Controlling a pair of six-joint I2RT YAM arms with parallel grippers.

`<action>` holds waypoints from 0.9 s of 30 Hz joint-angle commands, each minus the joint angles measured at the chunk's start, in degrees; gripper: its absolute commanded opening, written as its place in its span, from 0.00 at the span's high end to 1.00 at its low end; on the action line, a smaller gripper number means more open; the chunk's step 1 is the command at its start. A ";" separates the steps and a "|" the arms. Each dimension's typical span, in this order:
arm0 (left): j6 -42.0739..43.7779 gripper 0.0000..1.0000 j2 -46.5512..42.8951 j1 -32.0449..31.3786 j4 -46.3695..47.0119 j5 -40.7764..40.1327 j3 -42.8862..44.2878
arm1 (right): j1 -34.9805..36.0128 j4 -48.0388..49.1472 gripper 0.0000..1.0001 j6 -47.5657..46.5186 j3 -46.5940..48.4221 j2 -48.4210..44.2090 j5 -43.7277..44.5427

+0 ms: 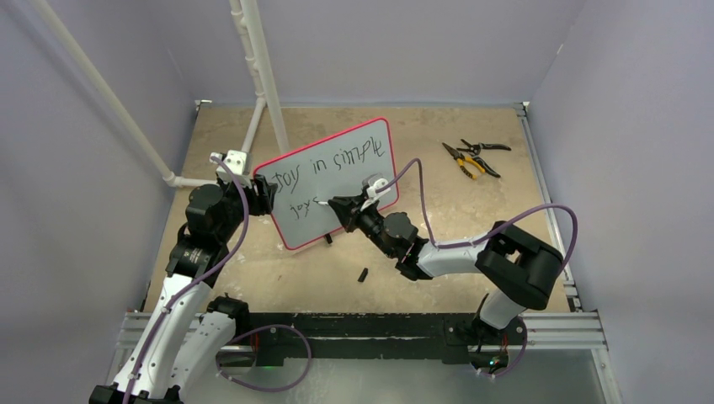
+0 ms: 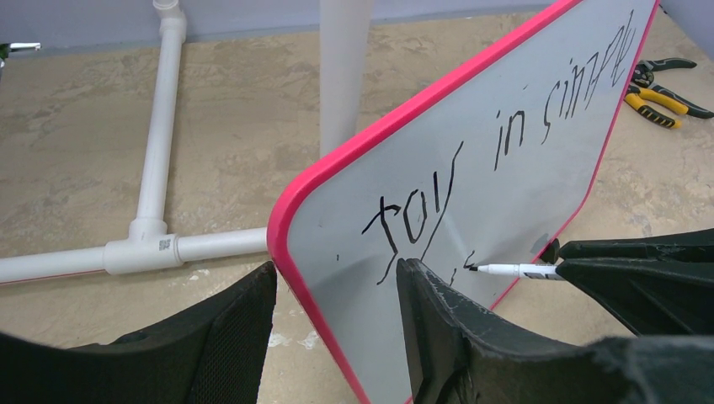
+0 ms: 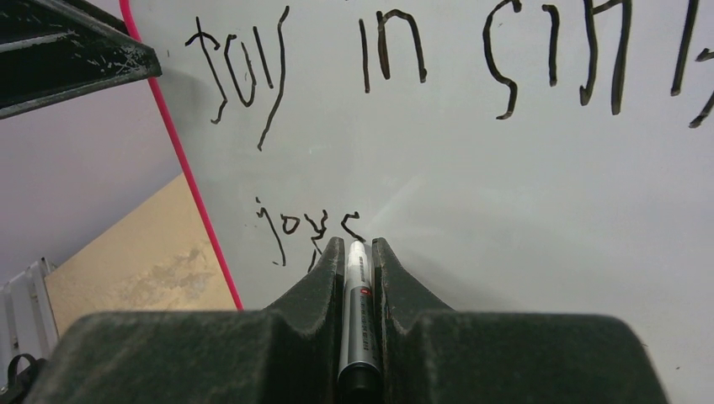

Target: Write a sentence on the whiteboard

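Where left fingers [image 2: 438, 328] part, the whiteboard [image 2: 522, 202]'s edge sits.

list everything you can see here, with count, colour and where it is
whiteboard: 1, pale grey with pink-red rim, standing tilted mid-table
sentence: 2 lines, black, on the whiteboard's face
marker: 1, white with black tip, tip at the second line
pliers: 2, one yellow-handled, one black-handled, far right of table
small black piece: 1, black, on table nearer than the whiteboard
pipe frame: 1, white, far left
table: 1, tan
left gripper: 1, black, part open around whiteboard's left edge
right gripper: 1, black, shut on marker
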 commanded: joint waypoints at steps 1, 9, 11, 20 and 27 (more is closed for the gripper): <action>0.36 0.46 -0.29 0.03 2.40 0.57 -0.30 | -0.15 1.68 1.00 -0.72 0.83 0.51 -0.60; 0.35 0.46 -0.25 0.03 2.42 0.68 -0.30 | 0.01 1.54 1.00 -1.41 0.78 0.35 -1.02; 0.35 0.46 -0.25 0.03 2.40 0.73 -0.30 | 0.10 1.64 1.00 -1.65 0.77 0.19 -1.18; 0.36 0.46 -0.24 0.03 2.45 0.79 -0.32 | 0.29 6.46 1.00 -2.99 -2.46 -3.05 -3.36; 0.28 0.46 -0.40 0.03 2.46 0.91 -0.25 | 0.25 3.00 1.00 -2.08 -3.56 -4.54 1.81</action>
